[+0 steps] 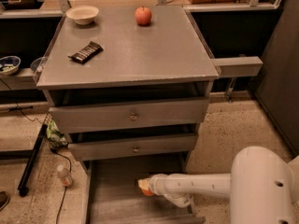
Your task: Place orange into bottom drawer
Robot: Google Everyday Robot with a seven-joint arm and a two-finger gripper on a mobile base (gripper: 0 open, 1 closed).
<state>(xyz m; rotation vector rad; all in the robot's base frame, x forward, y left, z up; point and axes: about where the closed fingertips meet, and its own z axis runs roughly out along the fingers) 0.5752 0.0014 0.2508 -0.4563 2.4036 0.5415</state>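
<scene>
item: gripper (pixel 146 186), at the end of a white tubular arm (pixel 201 185) that reaches in from the right, low down in front of the cabinet and over the bottom drawer (pixel 114 205); whether the claw is clamped or slack cannot be told, as its tip merges with the fruit. item: orange (pixel 145 191), a small part showing at the very tip of the gripper, touching it, inside the outline of the bottom drawer toward its right half; whether it rests on the drawer floor or hangs just above it cannot be told. item: bottom drawer, pulled out toward the viewer, grey floor, low sides. item: middle drawer (pixel 107 149), round knob, slightly out. item: top drawer (pixel 93 117), round knob, slightly out. item: cabinet top (pixel 140 55), flat grey surface, carrying three things well apart from one another: a red apple (pixel 143 16) near the far edge, a pale bowl (pixel 82 14) at the far left corner, a dark wrapped bar (pixel 86 52) toward the left side, lying at an angle. item: rounded white robot body (pixel 261 185), lower right. item: small bottle (pixel 64 176) on the speckled floor left of the bottom drawer, beside a dark cable. item: blue-rimmed bowl (pixel 8 64) on a low shelf at the far left.
</scene>
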